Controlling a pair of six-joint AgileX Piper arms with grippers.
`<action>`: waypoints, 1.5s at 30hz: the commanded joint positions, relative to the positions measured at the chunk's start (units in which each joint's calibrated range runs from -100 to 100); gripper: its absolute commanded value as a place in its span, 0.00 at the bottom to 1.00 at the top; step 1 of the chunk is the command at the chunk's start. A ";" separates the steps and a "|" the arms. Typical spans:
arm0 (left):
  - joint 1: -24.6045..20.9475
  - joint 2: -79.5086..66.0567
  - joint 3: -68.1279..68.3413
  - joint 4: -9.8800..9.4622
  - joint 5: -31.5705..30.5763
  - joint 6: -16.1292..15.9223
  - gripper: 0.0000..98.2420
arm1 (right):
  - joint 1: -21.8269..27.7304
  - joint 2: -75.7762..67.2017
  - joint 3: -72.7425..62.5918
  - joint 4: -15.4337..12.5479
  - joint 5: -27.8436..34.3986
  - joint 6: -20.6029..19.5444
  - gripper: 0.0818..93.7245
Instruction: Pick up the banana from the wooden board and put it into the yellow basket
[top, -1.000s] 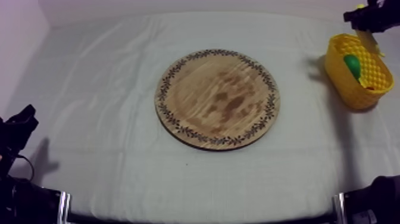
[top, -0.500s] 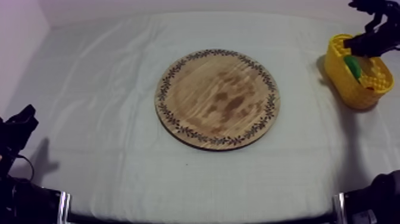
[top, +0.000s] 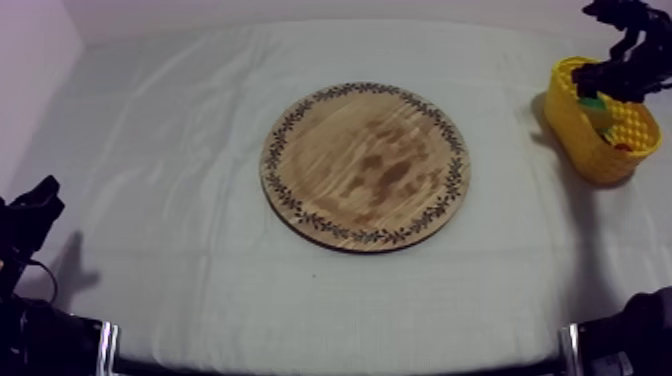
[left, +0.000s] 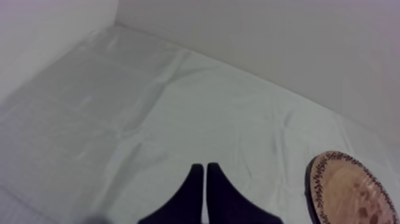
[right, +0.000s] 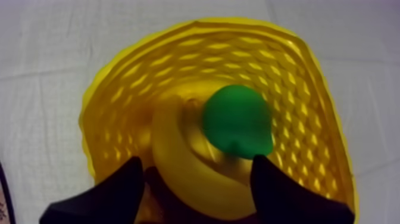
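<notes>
Banana (right: 175, 155) | R wrist: lies in yellow basket (right: 286, 71) w/ pear (right: 238, 119); right gripper (right: 196, 159) fingers spread, holding nothing; drop looks done, only retreat left | top: wooden board (top: 365, 165) bare; basket near right edge of cloth (top: 150, 150); lift straight up, plenty of room inboard | L wrist: left gripper (left: 205, 173) fingers pressed together, idle beside board

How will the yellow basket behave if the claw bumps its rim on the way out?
Likely light: the basket has thin open lattice walls, so a bump could shove it. It stands loose on the cloth, tall for its base, so it may tip rather than slide. The banana and pear lying inside should steady it somewhat.
</notes>
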 joint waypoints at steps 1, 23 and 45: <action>-0.02 0.03 0.04 0.02 0.00 -0.01 0.00 | 0.39 -1.21 0.55 -3.89 0.02 4.43 0.43; -0.02 0.03 0.04 0.02 0.00 -0.01 0.00 | 1.98 -45.99 22.72 -21.44 9.45 17.90 0.01; -0.02 0.03 0.04 0.02 0.00 -0.01 0.00 | -6.78 -94.98 50.06 -19.53 19.32 13.76 0.01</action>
